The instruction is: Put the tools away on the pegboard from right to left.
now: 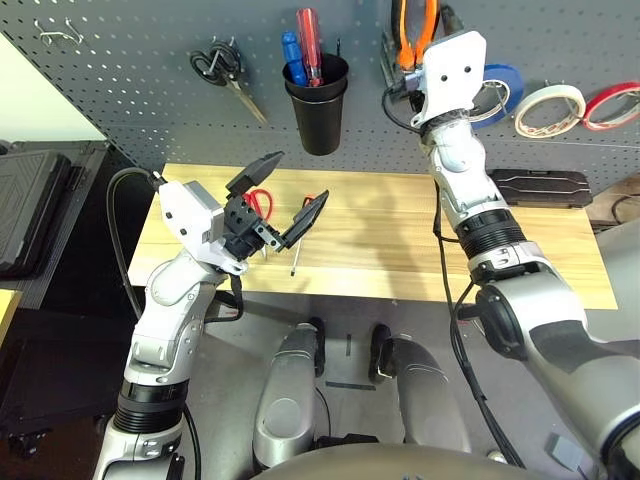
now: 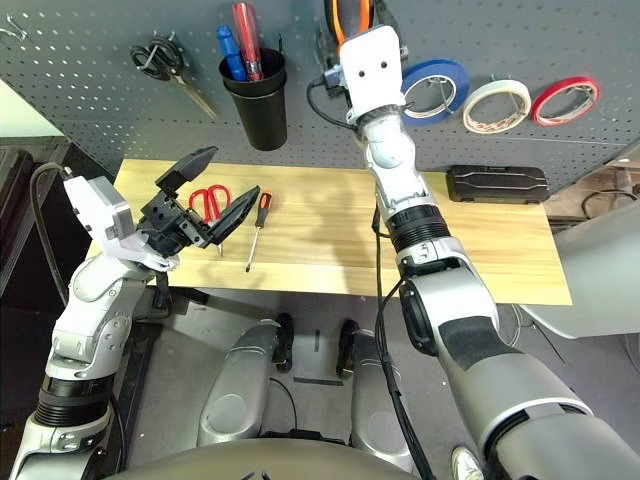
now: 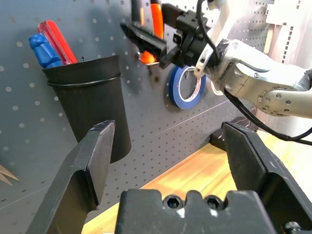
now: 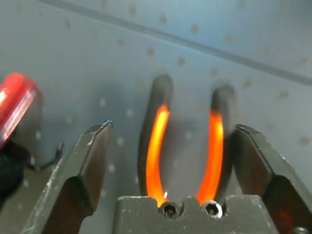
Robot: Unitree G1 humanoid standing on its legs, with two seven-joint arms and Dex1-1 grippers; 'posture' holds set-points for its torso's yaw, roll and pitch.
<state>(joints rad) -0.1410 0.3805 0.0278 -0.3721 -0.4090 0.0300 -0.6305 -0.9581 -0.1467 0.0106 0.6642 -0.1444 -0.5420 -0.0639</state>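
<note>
Three tape rolls hang on your pegboard (image 1: 120,80) at the right: blue (image 1: 505,85), white (image 1: 549,108) and red (image 1: 612,104), each a flat ring on a wire hook. That board is dark grey sheet metal, punched with even rows of small holes. One glossy black cup (image 1: 318,105) is mounted on it and holds two screwdrivers, one with a blue handle, one with clear red. One pair of black-handled scissors (image 1: 222,68) hangs at the left.

Your right tool (image 4: 168,156) is raised to the board with its fingers spread on either side of the pliers (image 4: 185,146); their two curved orange-and-black handles sit between the fingers, and you cannot tell whether they touch. The pliers hang on the board between cup and blue roll.

Two tools lie on the pale wooden table (image 1: 400,235): red-handled scissors (image 2: 208,200) and one slim screwdriver (image 2: 256,230). Your left tool (image 1: 276,196) hovers above them, released, its two black wedge-shaped fingers wide apart.
</note>
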